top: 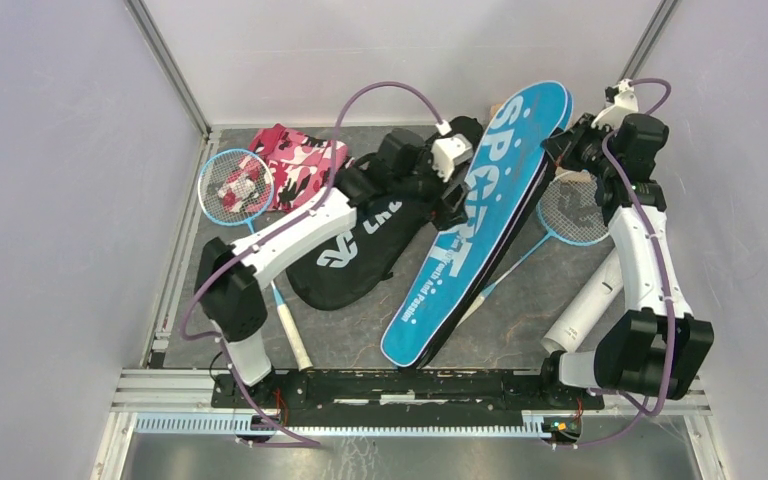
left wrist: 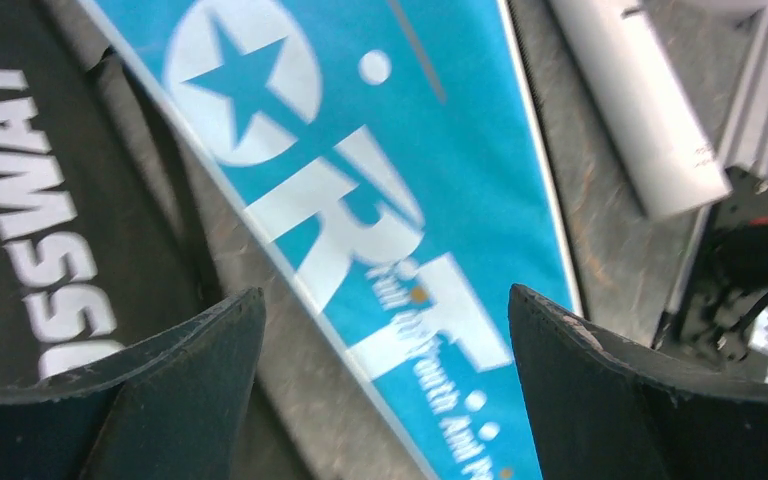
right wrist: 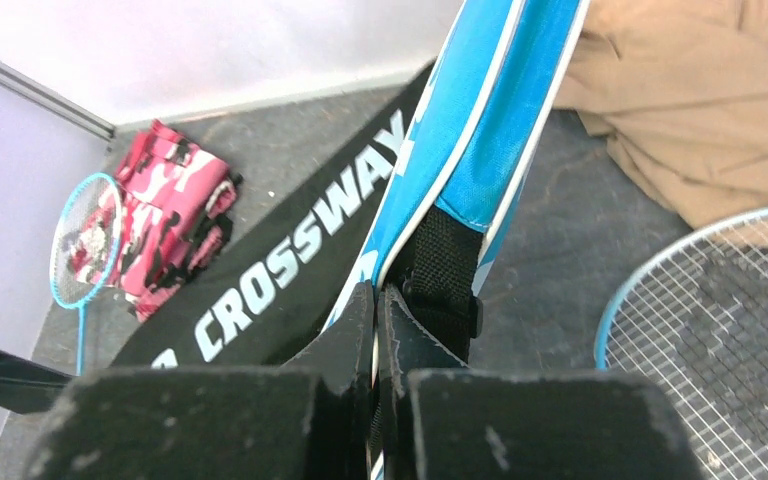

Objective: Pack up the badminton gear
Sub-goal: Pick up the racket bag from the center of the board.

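The blue "SPORT" cover [top: 480,220] lies diagonally across the table, its top end lifted at the back right. My right gripper [right wrist: 375,295] is shut on that cover's white-piped edge [right wrist: 500,120], beside a black strap. My left gripper [left wrist: 387,310] hangs open above the cover's middle [left wrist: 440,180], with nothing between its fingers. The black "CROSSWAY" cover [top: 360,250] lies partly under the blue one. One blue-framed racket [top: 235,187] lies at the left with its head partly over the pink camouflage cloth. A second racket [top: 572,210] lies under my right arm. A white tube [top: 585,310] rests at the right.
A pink camouflage cloth [top: 295,160] sits at the back left next to the left racket. A beige cloth [right wrist: 700,100] is bunched at the back right behind the second racket's head. Grey walls close the table on the left, right and back.
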